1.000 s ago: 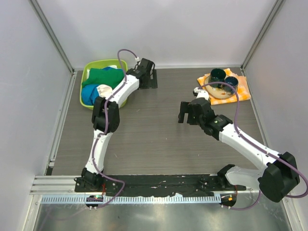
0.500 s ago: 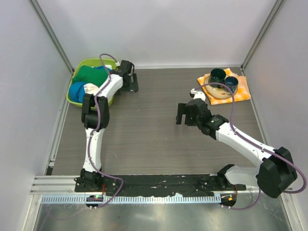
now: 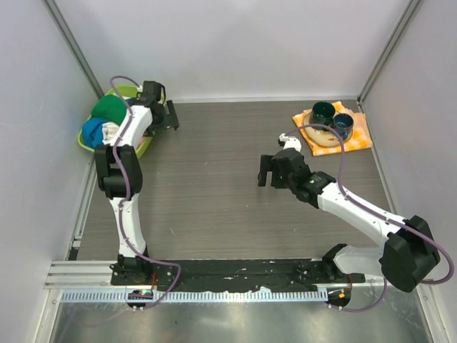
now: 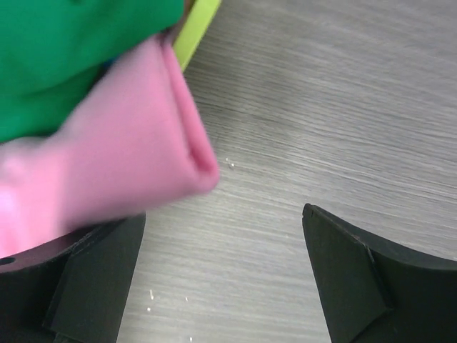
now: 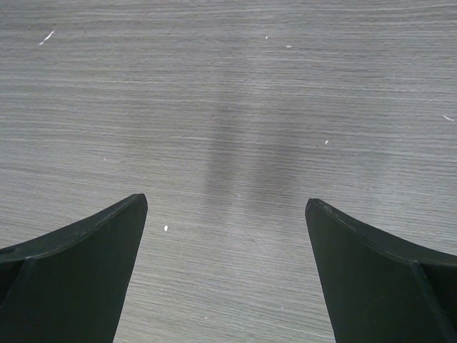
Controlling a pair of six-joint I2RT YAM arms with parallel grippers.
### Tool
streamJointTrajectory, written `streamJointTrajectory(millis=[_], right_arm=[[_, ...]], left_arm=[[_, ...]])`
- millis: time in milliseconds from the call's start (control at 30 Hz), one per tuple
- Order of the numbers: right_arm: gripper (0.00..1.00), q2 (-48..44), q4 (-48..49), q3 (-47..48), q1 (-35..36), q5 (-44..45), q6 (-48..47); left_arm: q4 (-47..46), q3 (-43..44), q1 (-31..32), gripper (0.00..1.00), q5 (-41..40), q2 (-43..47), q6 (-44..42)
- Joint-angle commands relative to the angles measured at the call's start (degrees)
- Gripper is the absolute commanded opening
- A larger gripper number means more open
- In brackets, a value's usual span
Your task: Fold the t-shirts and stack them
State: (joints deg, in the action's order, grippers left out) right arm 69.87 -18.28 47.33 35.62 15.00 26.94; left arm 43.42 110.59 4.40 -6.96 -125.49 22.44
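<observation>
The t-shirts lie bunched in a lime-green basket (image 3: 141,146) at the far left: a green one (image 3: 108,107), a blue one, a white one and a pink one. My left gripper (image 3: 166,114) is open at the basket's right rim. In the left wrist view (image 4: 221,214) a pink t-shirt (image 4: 121,157) hangs over the left finger (image 4: 93,279), with green cloth (image 4: 71,50) and the basket rim (image 4: 201,27) above it. My right gripper (image 3: 267,171) is open and empty over bare table at mid-right; its wrist view (image 5: 227,202) shows only wood grain.
An orange-and-white checkered cloth (image 3: 362,133) at the back right holds a bowl (image 3: 328,136) and two dark cups (image 3: 323,111). Grey walls close in the left, back and right sides. The basket sits against the left wall rail.
My left arm has swung left and the basket of t-shirts has slid left with it toward the wall. My right gripper has shifted slightly left.
</observation>
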Motion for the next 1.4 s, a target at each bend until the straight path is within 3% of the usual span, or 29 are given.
streamJointTrajectory(millis=[0, 200, 300, 533, 800, 967, 1133, 1367], right_arm=[[1.0, 1.1, 1.9, 1.3, 1.5, 0.4, 0.6], [1.0, 1.0, 1.4, 1.8, 2.7, 1.5, 0.3], [0.99, 0.7, 1.4, 1.5, 2.8, 2.0, 0.1], [1.0, 1.2, 1.8, 0.4, 2.9, 2.3, -0.4], [1.0, 2.6, 4.7, -1.8, 3.0, 1.3, -0.2], [0.99, 3.9, 6.9, -2.5, 3.0, 0.5, -0.1], [1.0, 5.3, 8.5, -3.0, 3.1, -0.8, 0.0], [1.0, 6.4, 9.8, -3.6, 3.5, -1.2, 0.3]], left_arm=[[4.1, 7.0, -0.9, 0.97, 0.6, 9.6, 2.2], [15.2, 24.3, -3.4, 0.98, -5.0, 4.0, 4.0], [17.2, 28.1, -6.4, 0.97, -5.6, 0.0, 6.1], [18.2, 29.9, -12.0, 0.95, -7.1, -7.3, 10.3], [13.6, 29.2, -11.8, 0.93, -11.6, -8.2, 8.6], [11.8, 28.1, -11.8, 0.79, -10.3, -7.8, 8.6], [7.4, 24.6, -11.0, 0.81, -8.6, -3.8, 8.2], [8.8, 28.5, -10.9, 0.83, -9.6, -6.0, 7.9]])
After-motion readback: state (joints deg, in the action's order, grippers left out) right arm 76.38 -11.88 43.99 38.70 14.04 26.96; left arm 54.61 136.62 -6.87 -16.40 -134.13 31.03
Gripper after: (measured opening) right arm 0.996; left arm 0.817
